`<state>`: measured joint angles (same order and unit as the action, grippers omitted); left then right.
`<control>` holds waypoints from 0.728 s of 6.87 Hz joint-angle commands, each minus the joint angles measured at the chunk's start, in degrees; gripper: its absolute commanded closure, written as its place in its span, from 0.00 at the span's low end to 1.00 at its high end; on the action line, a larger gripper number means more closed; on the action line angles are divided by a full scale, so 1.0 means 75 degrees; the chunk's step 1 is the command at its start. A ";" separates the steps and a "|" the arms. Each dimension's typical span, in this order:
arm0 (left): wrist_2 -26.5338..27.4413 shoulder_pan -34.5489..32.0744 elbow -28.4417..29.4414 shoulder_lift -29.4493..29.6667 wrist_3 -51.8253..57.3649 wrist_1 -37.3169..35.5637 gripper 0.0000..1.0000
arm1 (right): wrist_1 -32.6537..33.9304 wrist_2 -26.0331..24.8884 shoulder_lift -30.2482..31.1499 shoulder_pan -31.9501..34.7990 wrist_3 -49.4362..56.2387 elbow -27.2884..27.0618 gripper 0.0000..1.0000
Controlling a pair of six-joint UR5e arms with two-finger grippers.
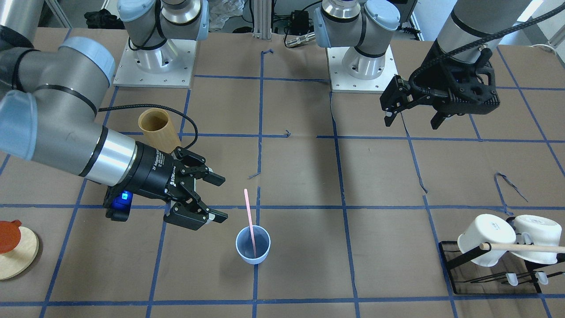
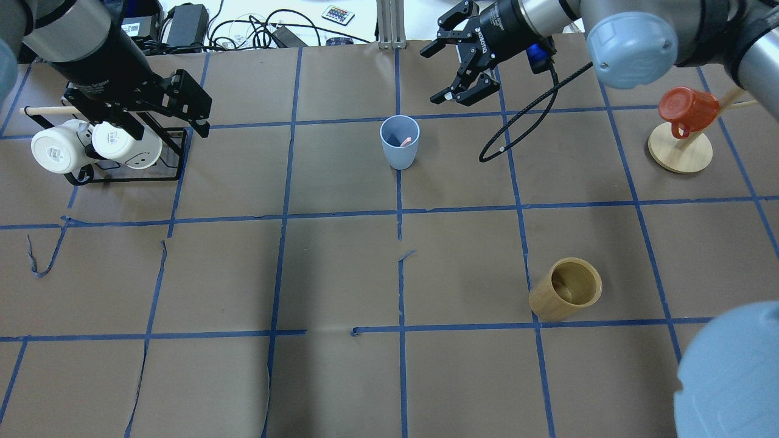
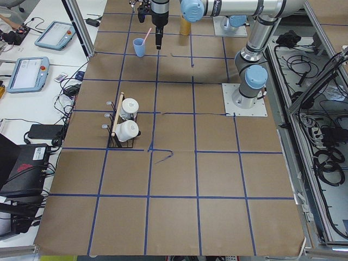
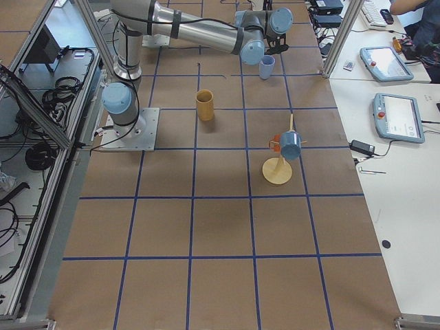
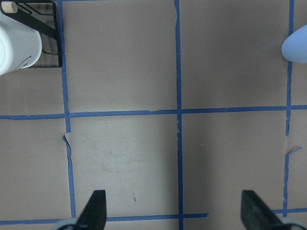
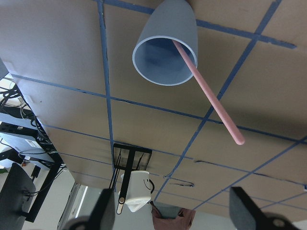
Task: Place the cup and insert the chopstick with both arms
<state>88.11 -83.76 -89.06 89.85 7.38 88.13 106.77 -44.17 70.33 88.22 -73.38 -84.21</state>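
Note:
The light blue cup [image 1: 253, 245] stands upright on the brown table, near the middle of its far side in the overhead view [image 2: 400, 143]. The pale pink chopstick [image 1: 249, 216] stands in the cup and leans on its rim. It also shows in the right wrist view [image 6: 211, 96]. My right gripper [image 1: 224, 198] is open and empty, a short way beside the cup and off the stick [image 2: 433, 74]. My left gripper [image 1: 412, 120] is open and empty, raised over the table next to the mug rack [image 2: 170, 129]. The left wrist view shows the cup's edge [image 5: 296, 43].
A tan bamboo cylinder [image 2: 566, 296] stands on the robot's right, behind the right forearm [image 1: 159, 130]. A black rack [image 1: 450, 265] with a wooden rod [image 1: 525, 248] holds two white mugs [image 2: 61, 146]. A red mug [image 2: 688, 109] hangs on a wooden stand [image 2: 680, 152].

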 commanded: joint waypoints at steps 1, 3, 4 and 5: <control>-0.0006 0.0000 0.0062 0.0009 0.0000 -0.0009 0.00 | -0.0220 -0.0949 0.0465 0.0015 0.1012 -0.0011 0.14; 0.0017 0.0000 0.0063 -0.0015 0.0024 0.0003 0.00 | -0.1666 -0.2735 0.1083 0.0003 0.3557 -0.0010 0.09; 0.0006 0.0000 0.0062 -0.0015 0.0024 0.0003 0.00 | -0.2532 -0.3919 0.1528 -0.0043 0.5371 -0.0057 0.07; 0.0075 0.0000 0.0086 -0.0015 0.0001 0.0003 0.00 | -0.2889 -0.4986 0.1973 -0.0055 0.6039 -0.0104 0.04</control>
<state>88.30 -83.76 -88.53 89.75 7.51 88.15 89.70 -71.97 81.27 87.97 -37.20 -84.61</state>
